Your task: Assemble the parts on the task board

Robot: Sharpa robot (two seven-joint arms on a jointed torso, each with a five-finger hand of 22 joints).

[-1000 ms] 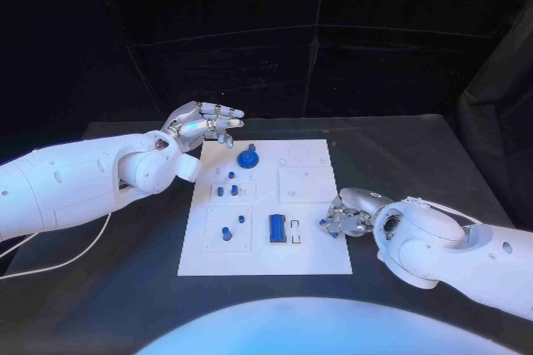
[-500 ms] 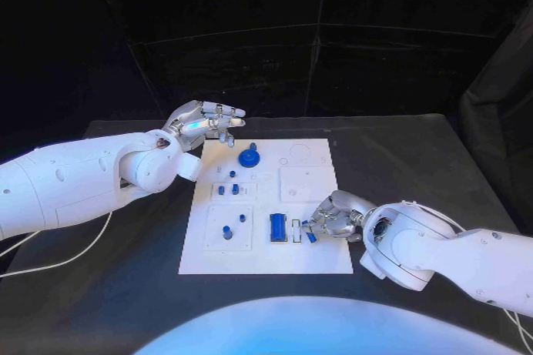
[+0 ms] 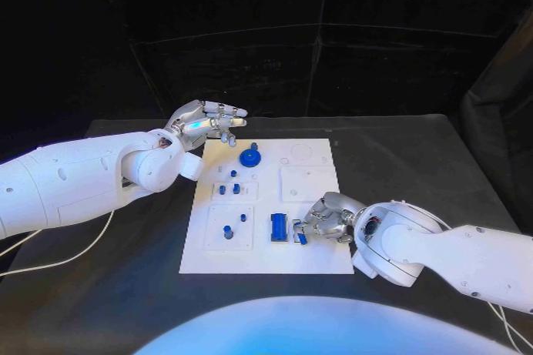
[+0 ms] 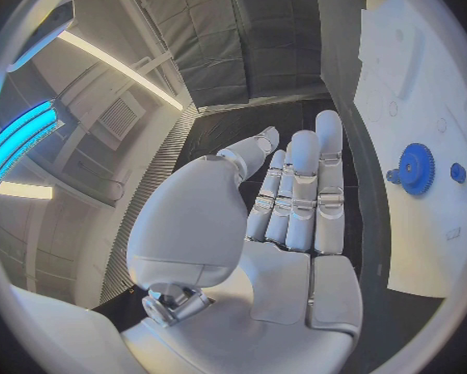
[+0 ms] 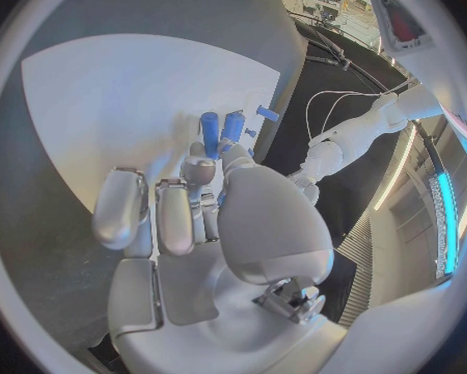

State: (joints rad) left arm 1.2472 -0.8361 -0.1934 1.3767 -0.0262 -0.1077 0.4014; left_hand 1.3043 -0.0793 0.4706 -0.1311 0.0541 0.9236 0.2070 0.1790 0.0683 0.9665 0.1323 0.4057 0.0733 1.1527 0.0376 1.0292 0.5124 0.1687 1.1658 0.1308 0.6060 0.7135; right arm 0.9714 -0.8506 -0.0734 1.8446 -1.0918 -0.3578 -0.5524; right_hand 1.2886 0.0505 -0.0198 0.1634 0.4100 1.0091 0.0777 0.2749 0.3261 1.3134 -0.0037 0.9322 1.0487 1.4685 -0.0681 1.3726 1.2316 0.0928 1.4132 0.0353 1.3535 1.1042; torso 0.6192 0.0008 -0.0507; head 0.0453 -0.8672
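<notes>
Head view, near edge first: right hand is low over the near right part of the task board, fingers curled in and pinching a small blue part at their tips. That part sits just beside the blue block standing in its slot, over the narrow white slot next to it; whether it is touching the board I cannot tell. Right wrist view: fingers closed round a blue piece against the white plate, two short blue pegs just beyond them. Left of the block, two blue pegs stand in the near left square; two more pegs stand in the square beyond it. Further on, the blue gear sits on the board's far left part. Furthest, left hand hangs above the counter at the board's far left corner, fingers straight, side by side, holding nothing; left wrist view confirms this. Risk, as I judge it: the pinched part is small and mostly hidden by the fingers, so a slight tilt could jam it on the slot edge, or the knuckles could nudge the neighbouring block as the hand presses down. Early release would let it topple flat.
</notes>
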